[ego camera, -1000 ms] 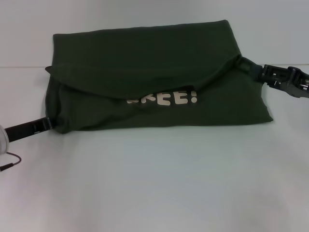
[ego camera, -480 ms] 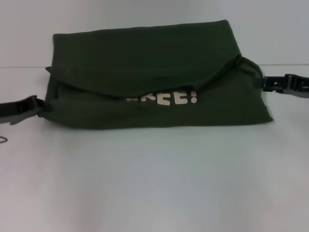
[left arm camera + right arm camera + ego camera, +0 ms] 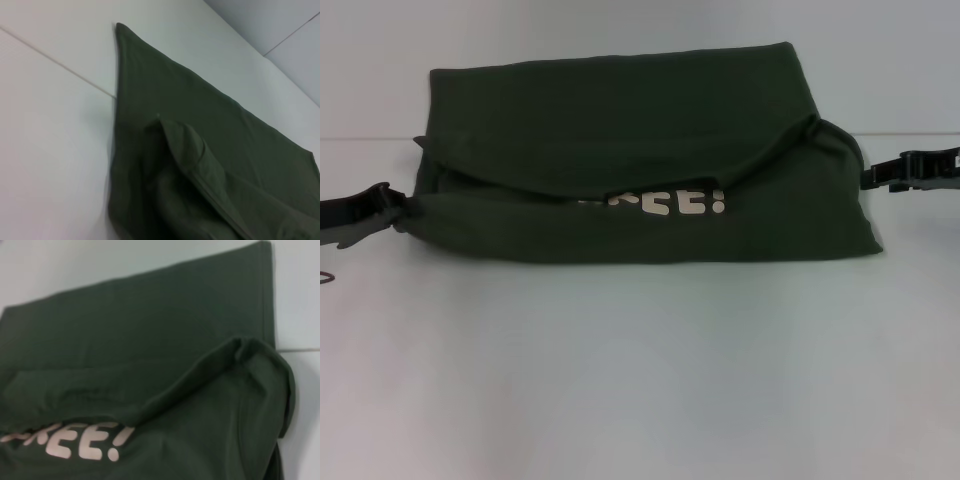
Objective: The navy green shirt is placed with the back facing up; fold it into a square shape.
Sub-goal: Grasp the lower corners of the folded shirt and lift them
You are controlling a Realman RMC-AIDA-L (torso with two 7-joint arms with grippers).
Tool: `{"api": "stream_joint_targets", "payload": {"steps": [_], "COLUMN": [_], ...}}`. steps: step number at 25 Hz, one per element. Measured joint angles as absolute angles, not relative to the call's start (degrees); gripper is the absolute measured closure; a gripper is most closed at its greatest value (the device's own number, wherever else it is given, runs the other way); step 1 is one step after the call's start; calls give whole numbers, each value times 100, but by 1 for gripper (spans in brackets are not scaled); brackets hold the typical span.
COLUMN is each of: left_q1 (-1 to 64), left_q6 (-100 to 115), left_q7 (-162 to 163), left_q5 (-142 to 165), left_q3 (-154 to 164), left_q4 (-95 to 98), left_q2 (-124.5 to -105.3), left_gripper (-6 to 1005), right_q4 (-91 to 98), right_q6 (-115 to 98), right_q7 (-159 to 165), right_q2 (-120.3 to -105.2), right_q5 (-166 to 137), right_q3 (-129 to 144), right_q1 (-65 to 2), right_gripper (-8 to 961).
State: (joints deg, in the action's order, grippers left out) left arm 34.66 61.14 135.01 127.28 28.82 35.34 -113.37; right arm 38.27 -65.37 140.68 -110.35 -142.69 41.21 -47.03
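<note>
The navy green shirt (image 3: 620,130) lies across the far half of the white table, folded into a wide band. Its far layer drapes over the near layer, and white letters (image 3: 665,203) peek out below the drape. My left gripper (image 3: 392,208) is at the shirt's left end, where the fabric bunches to a point in its grip. At the right end, my right gripper (image 3: 868,178) is open beside the raised edge. The left wrist view shows folded layers of the shirt (image 3: 200,125). In the right wrist view the shirt (image 3: 125,330) curls over the letters (image 3: 75,442).
The white table (image 3: 640,370) stretches bare from the shirt to its near edge. A seam line (image 3: 360,138) crosses the surface behind the shirt. A thin cable (image 3: 326,277) shows at the far left edge.
My left gripper has moved away from me, dragging the shirt's near left corner with it. My right gripper has drawn outward to the right. More of the lettering is covered now.
</note>
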Motion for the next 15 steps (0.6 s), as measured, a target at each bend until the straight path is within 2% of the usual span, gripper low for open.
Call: {"api": "stream_joint_targets", "payload": {"steps": [15], "left_q1": [3448], "left_q6": [6091], "left_q7": [13471], "left_q5": [12717], "left_q3": [2874], "left_q4": [3533], "left_q2": [-11402], "left_gripper": [985], "right_q4": [3277], "right_q6": [-5790], "right_q7": [14197], "right_q2": [-11123], "right_q5": [-14503], "right_q3": [4527], "right_q1": [-4788], "right_gripper": [431]}}
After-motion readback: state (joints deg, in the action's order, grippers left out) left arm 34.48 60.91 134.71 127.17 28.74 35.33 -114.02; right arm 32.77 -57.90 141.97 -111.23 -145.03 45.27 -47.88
